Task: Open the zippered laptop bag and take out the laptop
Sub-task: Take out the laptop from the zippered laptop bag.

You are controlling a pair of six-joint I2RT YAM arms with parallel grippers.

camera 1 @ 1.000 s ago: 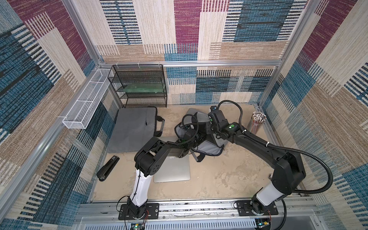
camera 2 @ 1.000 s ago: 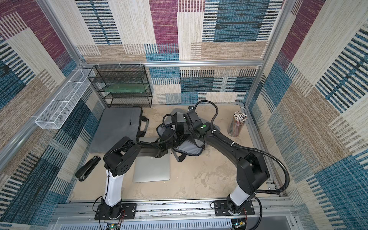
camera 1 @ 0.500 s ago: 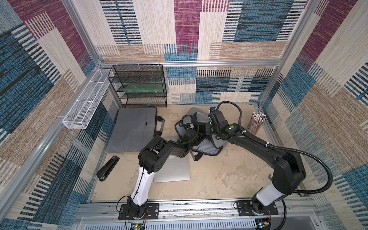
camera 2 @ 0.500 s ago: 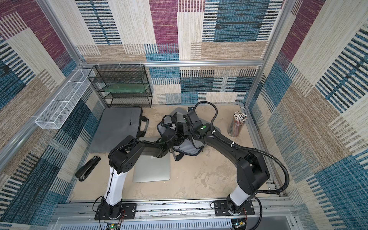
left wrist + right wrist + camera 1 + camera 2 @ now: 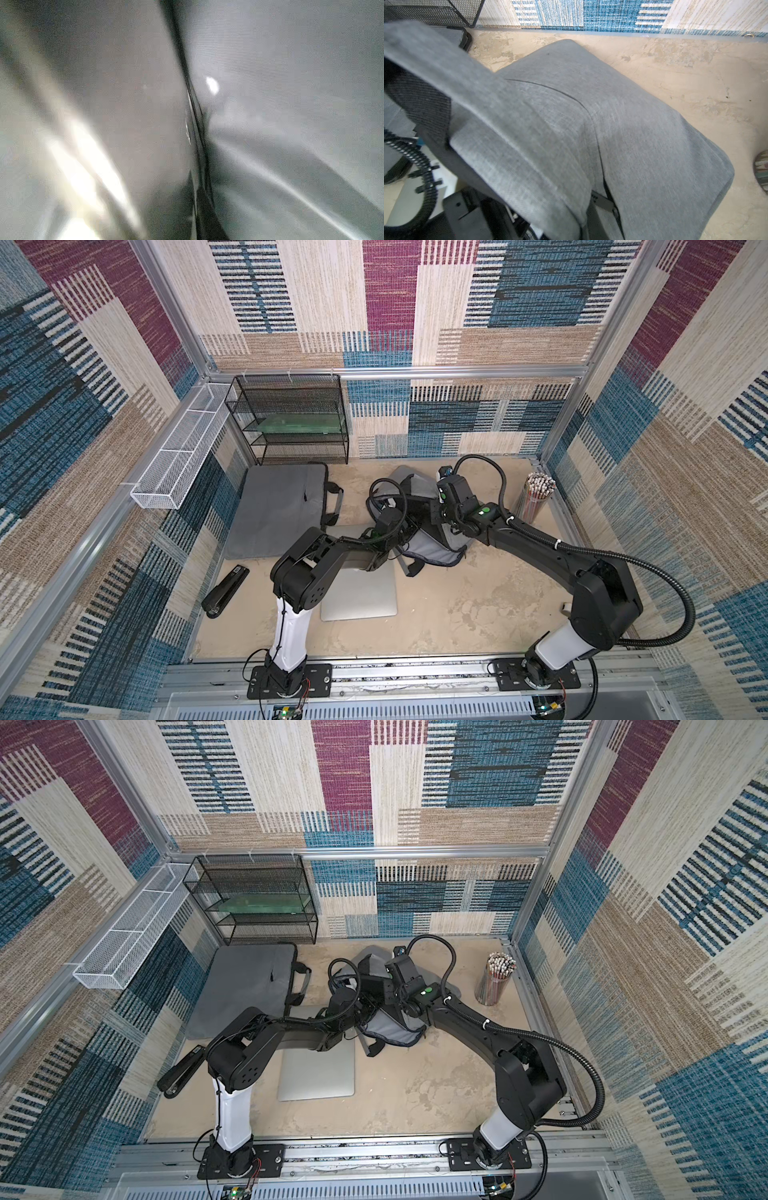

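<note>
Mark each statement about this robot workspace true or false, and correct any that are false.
1. A silver laptop lies on the table, outside any bag. True.
2. Only one grey laptop bag is present. False: a flat laptop bag lies by the black mesh shelf, and a rumpled laptop bag sits mid-table.
3. The pencil cup stands next to the stapler. False: the pencil cup is at the right wall and the stapler is near the left wall.
4. The black mesh shelf holds a green flat item. True.
</note>
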